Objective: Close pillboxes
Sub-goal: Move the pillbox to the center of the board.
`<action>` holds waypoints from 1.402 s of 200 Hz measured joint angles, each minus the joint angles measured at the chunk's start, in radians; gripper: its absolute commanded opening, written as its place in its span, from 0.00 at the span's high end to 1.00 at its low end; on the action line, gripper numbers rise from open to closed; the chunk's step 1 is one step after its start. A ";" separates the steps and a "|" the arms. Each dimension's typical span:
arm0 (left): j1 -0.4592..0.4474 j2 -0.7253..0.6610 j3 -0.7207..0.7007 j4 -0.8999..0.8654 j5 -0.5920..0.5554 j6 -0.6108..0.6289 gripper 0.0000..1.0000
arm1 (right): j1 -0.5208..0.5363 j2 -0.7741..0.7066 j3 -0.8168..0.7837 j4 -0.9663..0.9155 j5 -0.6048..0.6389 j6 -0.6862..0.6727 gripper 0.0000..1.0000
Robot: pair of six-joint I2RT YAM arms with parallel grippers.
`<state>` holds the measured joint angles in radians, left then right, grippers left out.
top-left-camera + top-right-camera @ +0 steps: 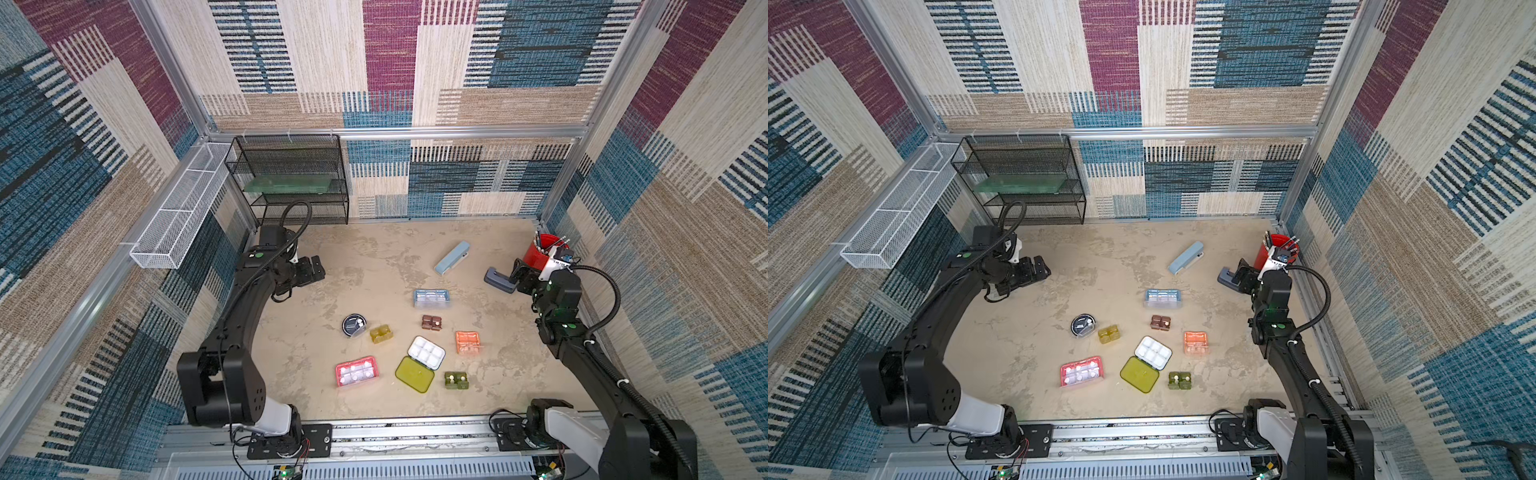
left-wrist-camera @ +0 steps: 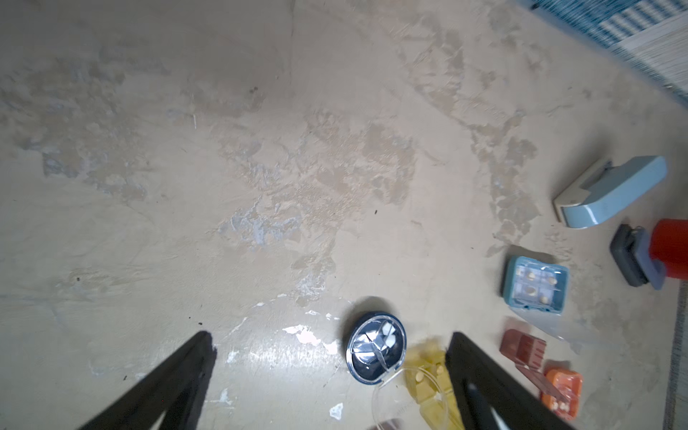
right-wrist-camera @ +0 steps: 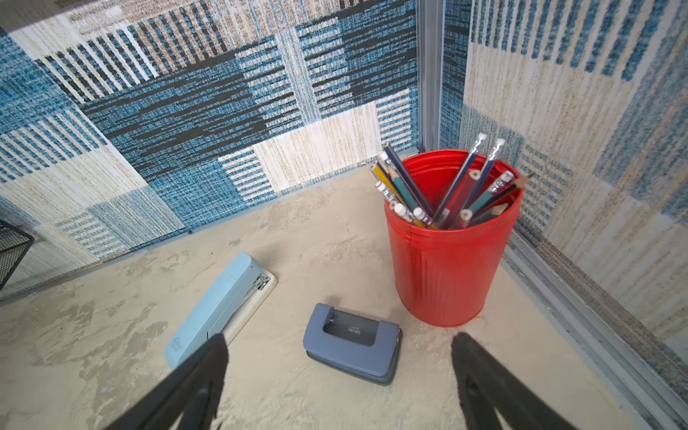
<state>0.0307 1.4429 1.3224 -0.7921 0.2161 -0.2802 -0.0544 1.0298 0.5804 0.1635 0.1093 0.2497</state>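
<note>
Several small pillboxes lie on the beige table in both top views: light blue [image 1: 432,298], round black [image 1: 354,325], amber [image 1: 381,333], brown [image 1: 432,322], orange [image 1: 468,342], pink [image 1: 356,371] and dark green [image 1: 456,380]. The white tray [image 1: 426,352] has its yellow-green lid [image 1: 414,374] flipped open beside it. My left gripper [image 1: 313,270] [image 2: 331,337] hovers open at the far left, holding nothing. In its wrist view the round black box [image 2: 376,348] shows a clear lid swung open. My right gripper [image 1: 517,276] [image 3: 339,337] is open and empty at the far right, above a grey-blue hole punch [image 3: 353,342].
A pale-blue stapler [image 1: 452,257] lies at the back. A red cup [image 3: 450,253] of pencils stands in the far right corner by the hole punch [image 1: 498,280]. A black mesh shelf [image 1: 291,178] fills the back left corner, and a white mesh basket [image 1: 183,212] hangs on the left wall.
</note>
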 measured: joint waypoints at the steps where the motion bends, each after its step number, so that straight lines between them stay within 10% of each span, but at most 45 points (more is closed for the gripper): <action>1: 0.000 -0.003 0.001 0.000 0.000 0.000 0.00 | 0.000 0.000 0.003 -0.005 0.000 0.002 0.05; 85: 0.000 -0.097 0.154 -0.022 0.057 0.000 0.01 | 0.023 0.002 0.222 -0.250 -0.023 0.068 0.05; 171: -0.001 -0.166 -0.005 0.174 0.233 -0.122 0.00 | 0.221 0.073 0.435 -0.397 0.022 0.036 0.05; 280: 0.006 -0.247 -0.098 0.163 0.153 -0.272 0.00 | 0.316 0.390 0.690 -0.532 -0.164 -0.079 0.05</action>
<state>0.0368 1.1957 1.2240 -0.6296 0.3687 -0.5518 0.2619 1.4197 1.2701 -0.3687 -0.0547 0.1703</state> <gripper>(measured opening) 0.996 0.951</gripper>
